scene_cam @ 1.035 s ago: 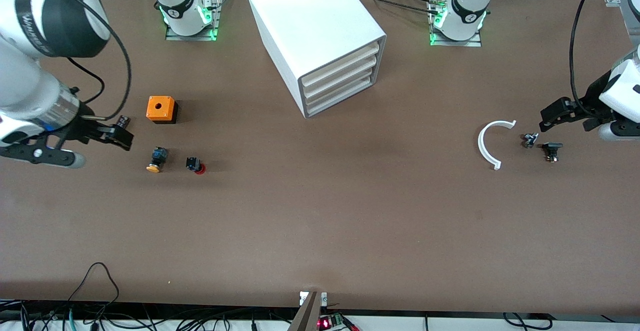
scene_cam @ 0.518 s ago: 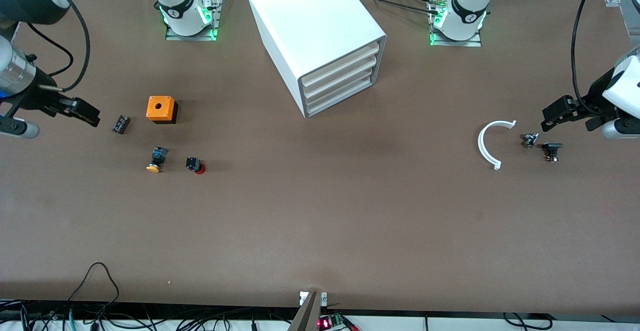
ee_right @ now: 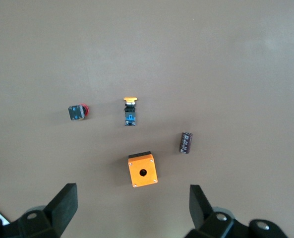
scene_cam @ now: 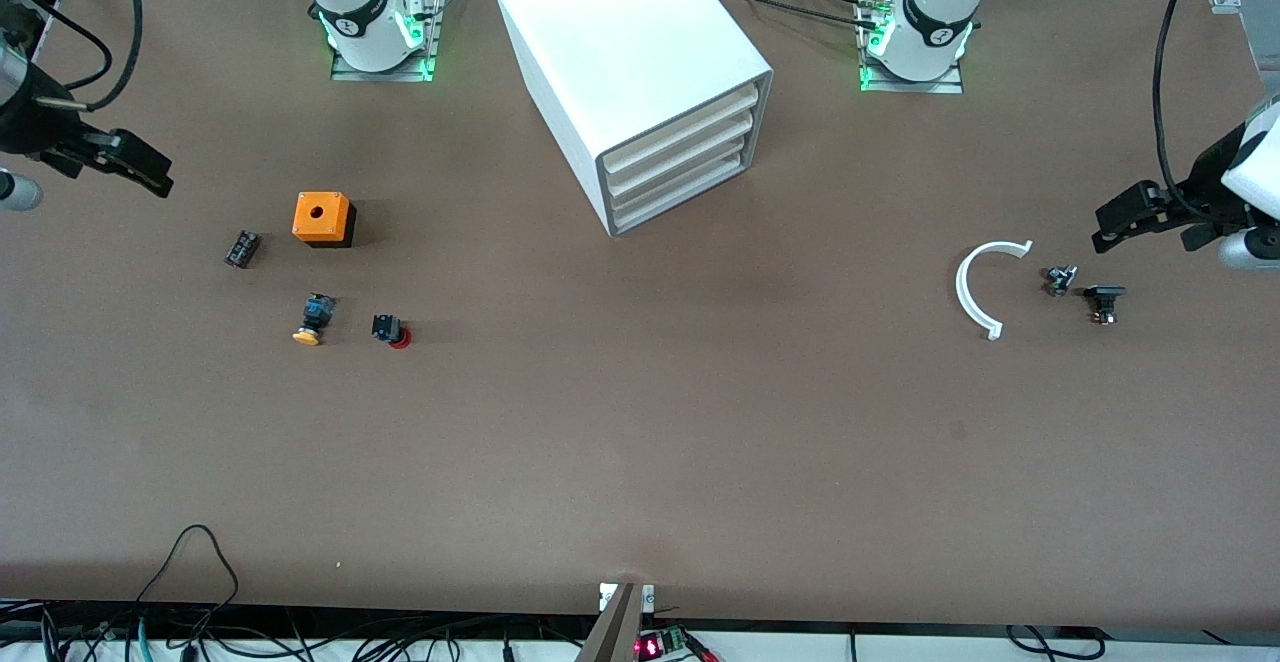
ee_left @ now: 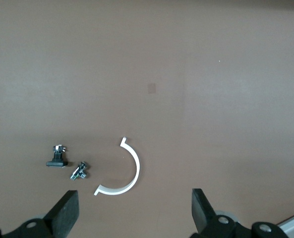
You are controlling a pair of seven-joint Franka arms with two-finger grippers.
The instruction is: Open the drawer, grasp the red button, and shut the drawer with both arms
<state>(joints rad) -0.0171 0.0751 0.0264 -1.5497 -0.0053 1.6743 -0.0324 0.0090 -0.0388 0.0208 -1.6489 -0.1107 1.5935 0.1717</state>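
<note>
The white cabinet [scene_cam: 640,72] stands at the bench's edge between the two arm bases, its four drawers shut; the drawer [scene_cam: 675,132] sits flush in the stack. The red-capped button [scene_cam: 390,329] lies on its side toward the right arm's end of the bench, just beside the yellow-capped button [scene_cam: 313,318]; the orange cube [scene_cam: 323,219] and a small dark capacitor [scene_cam: 241,248] lie a little farther from the front camera. The right gripper [scene_cam: 135,167] hangs over the bench top near its own end, fingers [ee_right: 62,203] spread and empty. The left gripper [scene_cam: 1125,217] hovers near its end's edge, fingers [ee_left: 67,213] released, holding nothing, over bare bench near a white half-ring [scene_cam: 975,287], a small metal part [scene_cam: 1058,279] and a black clip [scene_cam: 1104,300].
</note>
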